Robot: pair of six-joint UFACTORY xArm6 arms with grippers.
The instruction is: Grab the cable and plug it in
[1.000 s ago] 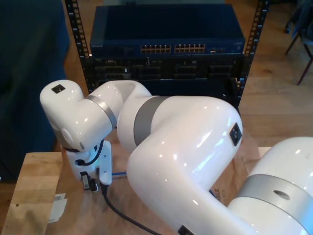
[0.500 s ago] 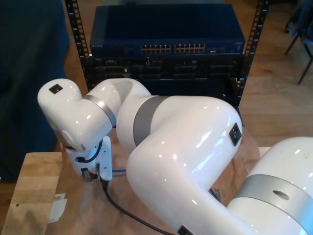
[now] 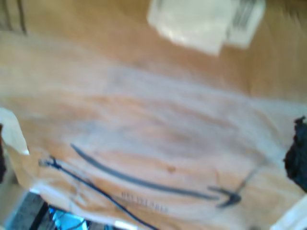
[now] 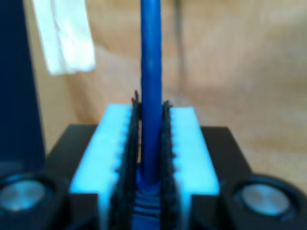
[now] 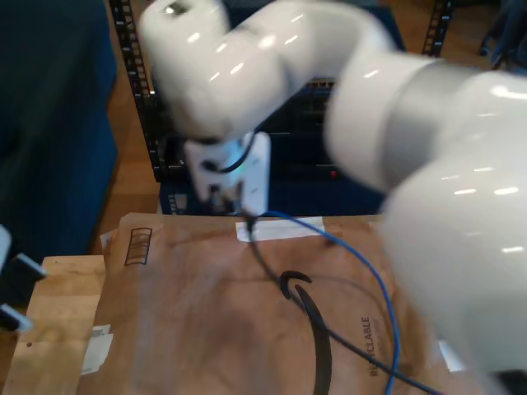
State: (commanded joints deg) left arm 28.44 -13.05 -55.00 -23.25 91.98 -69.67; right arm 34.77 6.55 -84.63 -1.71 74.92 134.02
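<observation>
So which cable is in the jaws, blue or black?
The thin blue cable: my second gripper has its jaws shut on it. The black cable just trails over the brown paper, outside the jaws.

One white arm [image 5: 346, 90] sweeps from the exterior view's right across its top, wrist bent down at upper centre. My second gripper [image 4: 151, 158]: pale-blue pads [image 4: 189, 148] pressed close, clamping the blue cable [image 4: 150, 72].
</observation>
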